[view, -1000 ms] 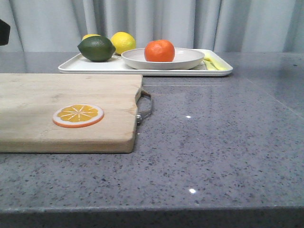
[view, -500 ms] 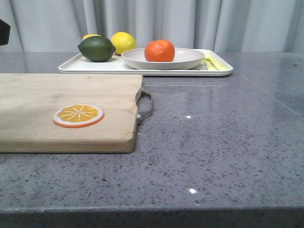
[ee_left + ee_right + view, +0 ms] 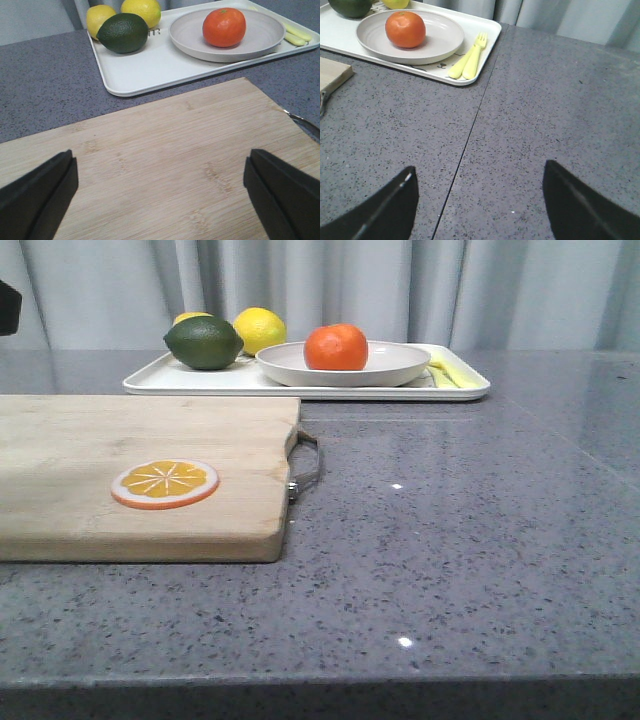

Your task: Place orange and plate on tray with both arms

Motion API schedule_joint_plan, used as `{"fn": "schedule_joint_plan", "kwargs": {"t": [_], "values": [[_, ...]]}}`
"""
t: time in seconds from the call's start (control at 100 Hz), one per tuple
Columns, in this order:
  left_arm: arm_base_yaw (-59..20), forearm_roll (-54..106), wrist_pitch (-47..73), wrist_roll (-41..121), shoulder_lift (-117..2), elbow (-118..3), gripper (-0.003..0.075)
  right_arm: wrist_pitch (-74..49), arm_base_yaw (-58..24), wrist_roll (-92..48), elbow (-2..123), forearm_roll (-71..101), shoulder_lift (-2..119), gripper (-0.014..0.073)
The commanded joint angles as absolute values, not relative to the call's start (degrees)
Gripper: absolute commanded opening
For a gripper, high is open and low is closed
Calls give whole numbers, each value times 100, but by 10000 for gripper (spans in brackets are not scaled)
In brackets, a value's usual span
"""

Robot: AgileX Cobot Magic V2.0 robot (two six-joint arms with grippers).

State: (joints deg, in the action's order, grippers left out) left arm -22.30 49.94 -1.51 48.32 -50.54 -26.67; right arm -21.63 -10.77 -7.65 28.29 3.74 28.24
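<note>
The orange (image 3: 336, 347) sits in the off-white plate (image 3: 400, 365), and the plate rests on the white tray (image 3: 190, 382) at the back of the table. They also show in the left wrist view, orange (image 3: 224, 27), plate (image 3: 260, 40), tray (image 3: 150, 65), and in the right wrist view, orange (image 3: 405, 29), plate (image 3: 440, 35), tray (image 3: 485, 35). My left gripper (image 3: 160, 175) is open and empty above the wooden cutting board (image 3: 165, 160). My right gripper (image 3: 479, 192) is open and empty above bare grey table, short of the tray. Only a bit of my left gripper shows in the front view, at the left edge.
On the tray's left end lie a dark green avocado (image 3: 203, 342) and two yellow lemons (image 3: 260, 328). A yellow fork (image 3: 469, 59) lies on the tray's right end. The cutting board (image 3: 130, 470) holds an orange slice disc (image 3: 165, 483) and has a metal handle (image 3: 305, 465).
</note>
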Motion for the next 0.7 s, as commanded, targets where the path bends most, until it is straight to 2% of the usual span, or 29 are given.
{"fn": "schedule_joint_plan", "kwargs": {"t": [0.0,0.12,0.18,0.26,0.33,0.47,0.51,0.69], "values": [[-2234,5028,-464,4794,-4990,-2820,637,-1545,-1040,-809,2837,389,2553,528],[-2234,5028,-464,4794,-4990,-2820,636,-1550,-1040,-809,2813,382,2425,527],[-2234,5036,-464,4794,-4990,-2820,609,-1550,-1040,-809,2813,382,2425,512],[-2234,5036,-464,4794,-4990,-2820,526,-1531,-1040,-809,2813,382,2425,416],[-2234,5051,-464,4794,-4958,-2820,405,-1532,-1040,-809,2813,382,2425,278],[-2234,5051,-464,4794,-4658,-2820,73,-1539,-1040,-809,2813,382,2425,-49],[-2234,5025,-464,4794,-4514,-2820,-24,-1513,-1040,-809,2813,382,2425,-65],[-2234,5012,-473,4794,-3766,-2820,-20,-1553,-1040,-819,2808,359,2416,-69]]}}
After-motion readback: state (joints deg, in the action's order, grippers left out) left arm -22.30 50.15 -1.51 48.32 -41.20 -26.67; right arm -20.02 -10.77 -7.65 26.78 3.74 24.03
